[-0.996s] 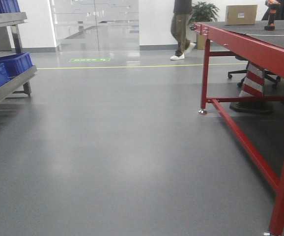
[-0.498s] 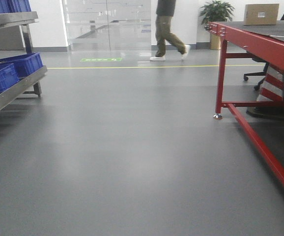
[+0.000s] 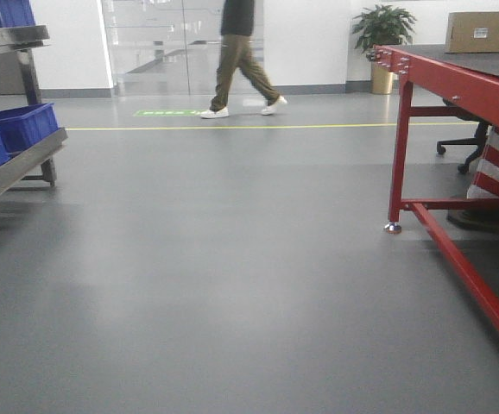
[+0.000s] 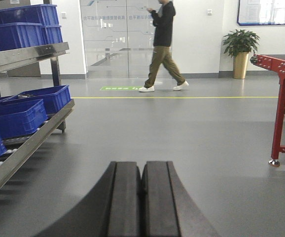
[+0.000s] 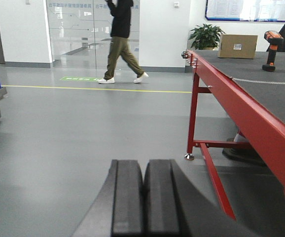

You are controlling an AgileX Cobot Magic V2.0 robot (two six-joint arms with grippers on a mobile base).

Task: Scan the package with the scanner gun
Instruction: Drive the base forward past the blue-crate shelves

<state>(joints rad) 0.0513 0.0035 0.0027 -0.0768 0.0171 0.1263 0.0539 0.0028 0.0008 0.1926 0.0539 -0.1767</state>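
Underfoot, a broad grey floor, glossy, crossed far back by a thin yellow line. Along one side, a long red-framed table with a dark top, seen lengthwise from the right wrist camera. Opposite, a steel rack with sloping shelves, loaded with blue plastic crates. At the back wall, tall glass doors, and in front of them a person in a black top, olive trousers and white shoes, caught mid-stride near a green floor marking. Near the table's far corner, a potted plant in a gold planter. On the far end of the table top, the package: a plain tan cardboard box, sitting flat, its small white label facing the camera. Low in each wrist view, the black fingers only: left gripper with jaws pressed together and nothing between them, right gripper likewise closed and empty, both over bare floor and well apart from the table top's contents. Near the package but clear of it, the scanner gun, upright on its flat black foot, orange stem below a black and orange head, untouched.
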